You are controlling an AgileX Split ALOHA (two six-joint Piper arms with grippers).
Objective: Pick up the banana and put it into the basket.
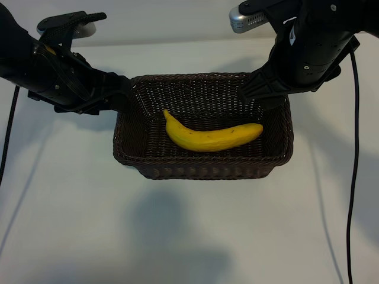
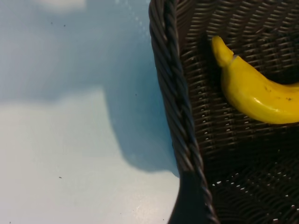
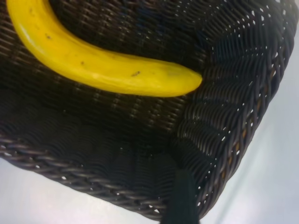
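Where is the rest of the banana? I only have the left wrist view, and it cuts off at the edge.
Observer: The whole banana lies inside the basket, with its blunt end toward the right arm's side.
Operator: Is anything gripping it?
Observer: No. The right gripper hangs open over the basket's far right corner, apart from the banana.
Operator: And the left gripper?
Observer: The left gripper sits open at the rim's far left corner, not touching the banana.

No text, label, brand, number or sign can be read anywhere in these pictures, not on the arms and not on any other thing.
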